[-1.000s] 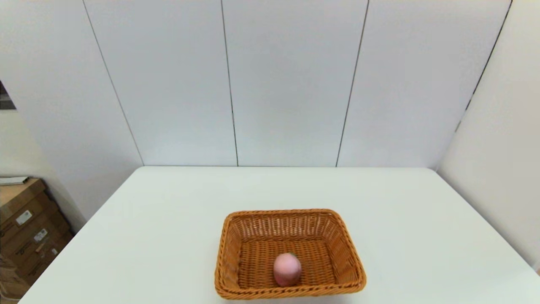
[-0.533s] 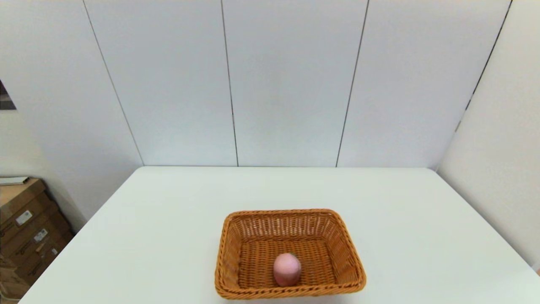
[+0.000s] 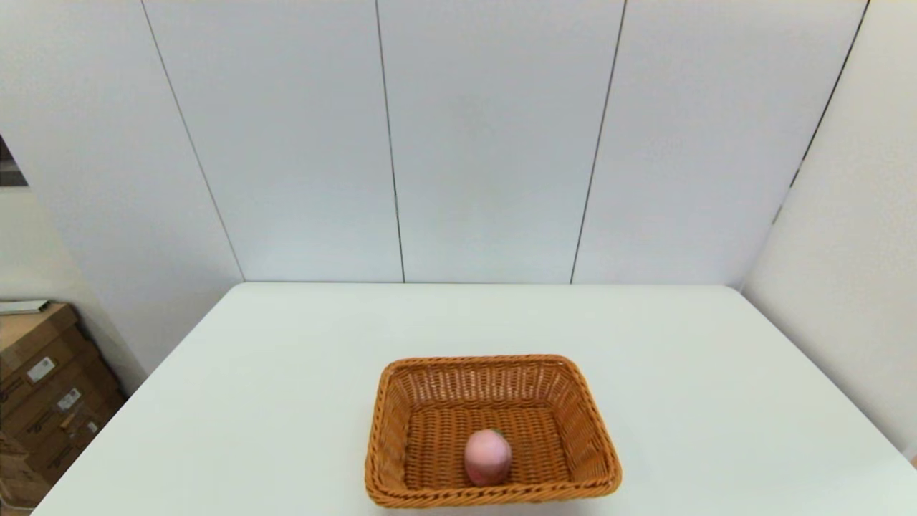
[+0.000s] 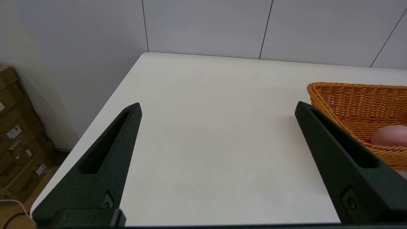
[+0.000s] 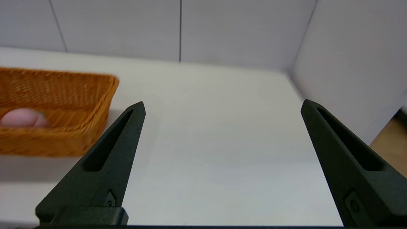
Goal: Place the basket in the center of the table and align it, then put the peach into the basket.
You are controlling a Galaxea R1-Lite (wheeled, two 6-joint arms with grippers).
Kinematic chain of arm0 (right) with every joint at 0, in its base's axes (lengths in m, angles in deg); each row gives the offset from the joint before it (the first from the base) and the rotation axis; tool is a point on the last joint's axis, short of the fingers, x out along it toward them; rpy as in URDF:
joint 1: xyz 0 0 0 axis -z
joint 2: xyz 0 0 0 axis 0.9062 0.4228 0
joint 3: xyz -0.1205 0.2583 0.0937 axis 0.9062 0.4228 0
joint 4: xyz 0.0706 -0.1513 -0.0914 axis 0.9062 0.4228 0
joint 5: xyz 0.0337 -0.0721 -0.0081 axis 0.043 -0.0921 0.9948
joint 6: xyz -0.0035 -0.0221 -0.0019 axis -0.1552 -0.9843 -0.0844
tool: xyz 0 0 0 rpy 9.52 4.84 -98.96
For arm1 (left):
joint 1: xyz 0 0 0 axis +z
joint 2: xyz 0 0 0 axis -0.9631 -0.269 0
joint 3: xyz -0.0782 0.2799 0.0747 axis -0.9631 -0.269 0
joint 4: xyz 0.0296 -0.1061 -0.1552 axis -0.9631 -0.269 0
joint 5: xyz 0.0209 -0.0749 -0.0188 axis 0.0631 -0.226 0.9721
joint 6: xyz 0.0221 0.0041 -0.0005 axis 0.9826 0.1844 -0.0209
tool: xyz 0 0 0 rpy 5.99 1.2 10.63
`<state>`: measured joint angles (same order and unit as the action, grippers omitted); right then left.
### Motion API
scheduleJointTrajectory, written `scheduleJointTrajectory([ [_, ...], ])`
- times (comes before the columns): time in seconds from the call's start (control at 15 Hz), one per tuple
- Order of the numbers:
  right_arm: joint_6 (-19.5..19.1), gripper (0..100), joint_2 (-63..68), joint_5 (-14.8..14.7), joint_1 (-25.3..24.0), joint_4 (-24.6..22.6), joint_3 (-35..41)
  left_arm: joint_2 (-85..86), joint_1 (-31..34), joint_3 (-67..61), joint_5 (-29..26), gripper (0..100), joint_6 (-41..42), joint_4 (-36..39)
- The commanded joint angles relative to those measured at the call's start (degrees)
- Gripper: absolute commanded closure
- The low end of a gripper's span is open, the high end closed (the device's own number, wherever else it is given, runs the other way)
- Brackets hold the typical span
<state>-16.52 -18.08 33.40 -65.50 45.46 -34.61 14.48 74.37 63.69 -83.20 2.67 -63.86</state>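
On table point(image 3: 286, 373), near centre: basket point(image 3: 387, 430), peach point(image 3: 488, 456) inside by near wall. Left gripper point(image 4: 216, 108), right gripper point(image 5: 222, 106): parked either side, spread, empty. Risk: peach rolling if basket nudged.

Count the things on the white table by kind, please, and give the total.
Basket: 1
Peach, lying inside the basket: 1
Total on the table: 2

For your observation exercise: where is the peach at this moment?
In the head view the peach lies inside the basket, on its floor close to the near wall, at the middle of the table's near edge.
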Motion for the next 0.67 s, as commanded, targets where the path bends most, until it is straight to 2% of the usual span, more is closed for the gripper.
scheduleJointTrajectory([
  [0.07, 2.9, 0, -0.2, -0.2, 0.1, 0.9, 0.7, 0.0, 0.0, 0.0, 0.0, 0, 0.0, 0.0],
  [0.27, 4.6, 0, -0.2, -0.5, 0.0, 0.9, 0.7, 0.0, 0.0, 0.0, 0.0, 0, 0.2, 0.0],
  [0.67, 4.6, 0, -0.2, -0.5, 0.1, 0.9, 0.7, 0.0, 0.0, 0.0, 0.0, 0, 0.3, 0.0],
])
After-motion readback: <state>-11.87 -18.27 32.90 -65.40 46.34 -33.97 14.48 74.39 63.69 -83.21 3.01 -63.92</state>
